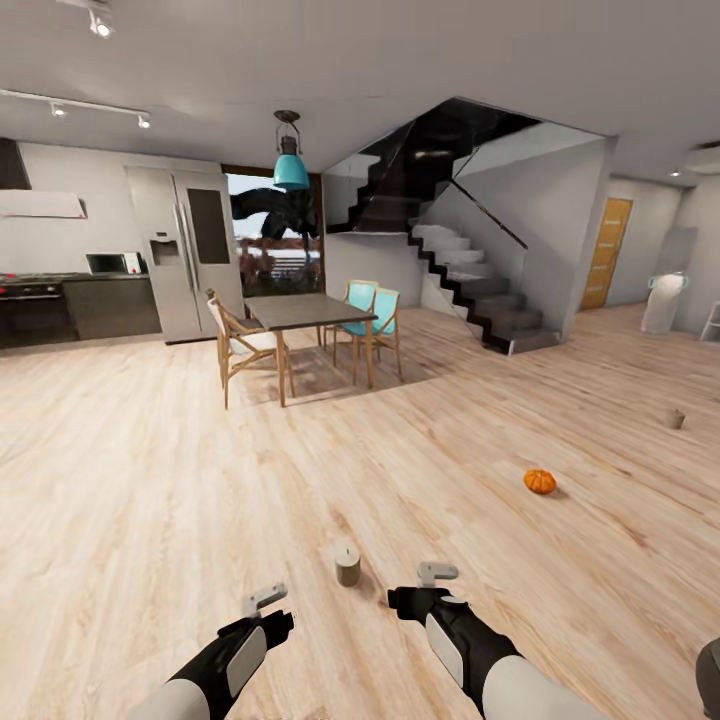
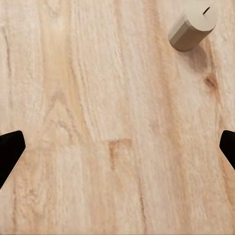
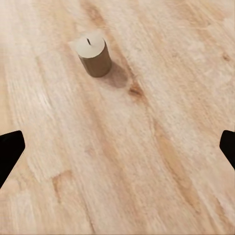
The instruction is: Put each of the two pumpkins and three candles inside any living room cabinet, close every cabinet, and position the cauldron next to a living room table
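Both arms low over the wood floor, fingers spread and empty, a candle standing between them.

The left gripper (image 1: 265, 598) and right gripper (image 1: 437, 574) each have their fingers released, wide apart, holding nothing; in both wrist views the dark fingertips (image 2: 11, 149) (image 3: 10, 149) show at the edges, and the candle on the floor (image 1: 150, 480) beyond them. Both forearms reach forward from the bottom of the head view, angled slightly inward, wrists level. The near candle (image 1: 347, 565) (image 2: 193, 28) (image 3: 94, 54), a short tan cylinder with a dark wick, stands upright on the floor between the grippers, touching neither. A pumpkin (image 1: 540, 481) sits on the floor at about two o'clock from the right gripper, well apart. A second candle (image 1: 677, 419) stands farther off in the same direction. At twelve o'clock, far back, stand a dining table (image 1: 305, 312) with chairs and a staircase (image 1: 470, 270).
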Controlling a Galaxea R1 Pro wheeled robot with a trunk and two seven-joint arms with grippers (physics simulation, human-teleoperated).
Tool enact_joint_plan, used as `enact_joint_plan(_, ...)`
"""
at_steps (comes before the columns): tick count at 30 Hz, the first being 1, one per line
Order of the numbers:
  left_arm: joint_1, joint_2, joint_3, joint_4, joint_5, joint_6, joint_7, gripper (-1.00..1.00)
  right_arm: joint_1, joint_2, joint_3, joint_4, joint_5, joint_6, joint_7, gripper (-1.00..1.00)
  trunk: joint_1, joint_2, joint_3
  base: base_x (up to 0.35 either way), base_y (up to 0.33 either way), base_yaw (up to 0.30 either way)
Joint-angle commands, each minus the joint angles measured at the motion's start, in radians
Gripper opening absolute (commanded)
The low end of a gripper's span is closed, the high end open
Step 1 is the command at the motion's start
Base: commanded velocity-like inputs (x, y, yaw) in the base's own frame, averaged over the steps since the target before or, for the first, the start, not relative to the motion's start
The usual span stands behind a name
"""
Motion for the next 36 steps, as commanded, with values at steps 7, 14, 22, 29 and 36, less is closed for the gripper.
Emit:
enact_joint_plan(7, 0.0, -0.001, 0.004, -0.003, 0.004, 0.006, 0.004, 1.0, 0.0, 0.0, 0.007, -0.002, -0.01, 0.005, -0.005, 1.0, 0.0, 0.0, -0.005, 0.0, 0.0, 0.272)
enact_joint_plan(14, 0.0, -0.002, 0.003, -0.003, 0.003, 0.006, 0.004, 1.0, 0.0, 0.0, 0.007, -0.002, -0.01, 0.005, -0.005, 1.0, 0.0, 0.0, -0.009, 0.0, 0.0, 0.272)
enact_joint_plan(22, 0.0, -0.002, 0.004, -0.003, 0.003, 0.006, 0.004, 1.0, 0.0, 0.0, 0.007, -0.002, -0.01, 0.005, -0.005, 1.0, 0.0, 0.0, -0.014, 0.0, 0.0, 0.272)
enact_joint_plan(29, 0.0, -0.002, 0.002, -0.003, 0.0, 0.006, 0.004, 1.0, 0.0, 0.0, 0.007, -0.002, -0.01, 0.004, -0.005, 1.0, 0.0, 0.0, -0.018, 0.0, 0.0, 0.272)
enact_joint_plan(36, 0.0, -0.001, 0.002, -0.003, -0.001, 0.006, 0.004, 1.0, 0.0, 0.0, 0.007, -0.002, -0.01, 0.003, -0.005, 1.0, 0.0, 0.0, -0.022, 0.0, 0.0, 0.272)
